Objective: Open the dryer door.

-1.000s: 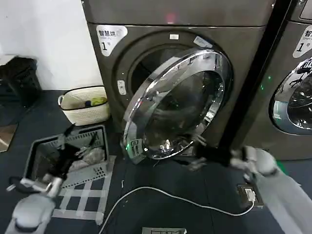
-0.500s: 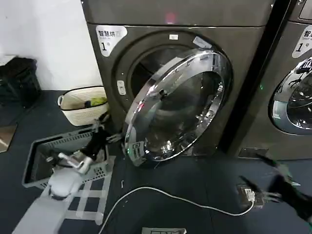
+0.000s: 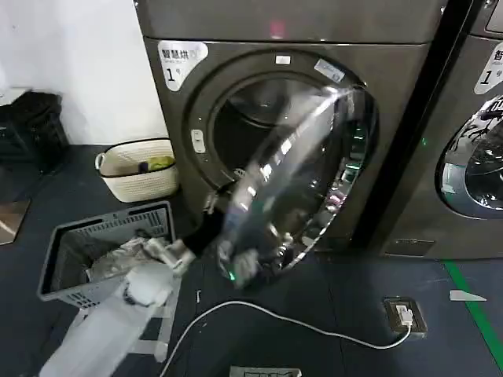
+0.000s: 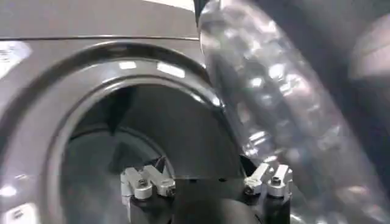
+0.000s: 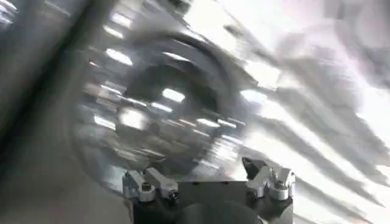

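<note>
- Left claw (image 3: 211, 206) sits at the free edge of the door (image 3: 302, 184), low on the side away from the hinge. You put it there because that edge gives the longest lever for swinging.
- From the left wrist view, your left claw (image 4: 207, 182) has its two fingers spread apart, nothing pinched between them. It looks more like a hook or push behind the rim than a grasp; whether it touches the rim, I cannot tell.
- Door stands part open, angled out from the dryer (image 3: 291, 118), hinged on the robot's right. Drum opening (image 3: 244, 133) shows dark behind it.
- Door is streaked with motion, so judge it as mid-swing, not at rest.
- Right claw (image 5: 210, 182) has fingers spread too, holding nothing; it faces a blurred shiny round surface. Which door that is, I cannot tell.
- Grey basket (image 3: 102, 251) and cream basket (image 3: 137, 169) sit on the floor by your left arm; a white cable (image 3: 299, 318) lies below the door. Mind the arm's sweep there.
- Task judged mostly done; door needs more swing to be fully open.
</note>
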Tool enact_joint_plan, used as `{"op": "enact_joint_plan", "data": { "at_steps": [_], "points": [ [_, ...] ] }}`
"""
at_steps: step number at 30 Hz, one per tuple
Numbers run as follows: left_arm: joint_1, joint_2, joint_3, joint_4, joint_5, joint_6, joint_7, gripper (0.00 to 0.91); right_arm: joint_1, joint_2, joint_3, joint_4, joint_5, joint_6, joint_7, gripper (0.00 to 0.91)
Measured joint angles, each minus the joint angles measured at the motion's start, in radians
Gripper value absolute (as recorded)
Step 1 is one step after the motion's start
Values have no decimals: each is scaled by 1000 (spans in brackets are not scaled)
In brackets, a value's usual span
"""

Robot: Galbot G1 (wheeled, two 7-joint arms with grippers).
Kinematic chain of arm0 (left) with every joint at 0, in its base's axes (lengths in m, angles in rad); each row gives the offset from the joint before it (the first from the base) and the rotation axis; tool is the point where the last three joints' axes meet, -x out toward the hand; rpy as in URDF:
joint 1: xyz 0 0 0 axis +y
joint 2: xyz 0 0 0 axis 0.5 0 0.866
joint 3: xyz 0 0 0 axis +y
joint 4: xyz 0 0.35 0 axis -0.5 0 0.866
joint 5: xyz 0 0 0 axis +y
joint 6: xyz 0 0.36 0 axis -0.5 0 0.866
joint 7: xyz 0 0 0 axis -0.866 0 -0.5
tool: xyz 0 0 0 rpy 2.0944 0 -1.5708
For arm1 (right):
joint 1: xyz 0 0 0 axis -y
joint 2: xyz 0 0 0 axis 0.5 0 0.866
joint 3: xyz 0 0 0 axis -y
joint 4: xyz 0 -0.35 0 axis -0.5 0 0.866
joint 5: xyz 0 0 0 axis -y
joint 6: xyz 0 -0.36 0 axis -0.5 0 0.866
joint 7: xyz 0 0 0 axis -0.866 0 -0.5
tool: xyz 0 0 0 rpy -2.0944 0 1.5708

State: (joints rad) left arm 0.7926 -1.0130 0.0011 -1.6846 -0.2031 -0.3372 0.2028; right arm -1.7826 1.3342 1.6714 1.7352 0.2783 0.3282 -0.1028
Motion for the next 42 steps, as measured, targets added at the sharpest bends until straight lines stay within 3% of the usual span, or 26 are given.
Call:
{"op": "enact_joint_plan", "data": {
  "at_steps": [5,9,13,28,42],
  "points": [
    [-70,-56,81,22,19,20,5,907,36,25,122,-91,-75,-21,128,907],
    [-107,-96,134,44,41,25,6,907,60,45,225,-153,-198,-26,226,907],
    [-147,-141,203,77,55,22,6,907,59,49,309,-206,-243,-46,284,907],
    [-327,-333,453,265,64,18,5,907,39,60,497,-267,-252,-67,309,907],
    [-473,-554,533,473,79,18,5,907,22,70,547,-271,-222,-63,305,907]
  ]
}}
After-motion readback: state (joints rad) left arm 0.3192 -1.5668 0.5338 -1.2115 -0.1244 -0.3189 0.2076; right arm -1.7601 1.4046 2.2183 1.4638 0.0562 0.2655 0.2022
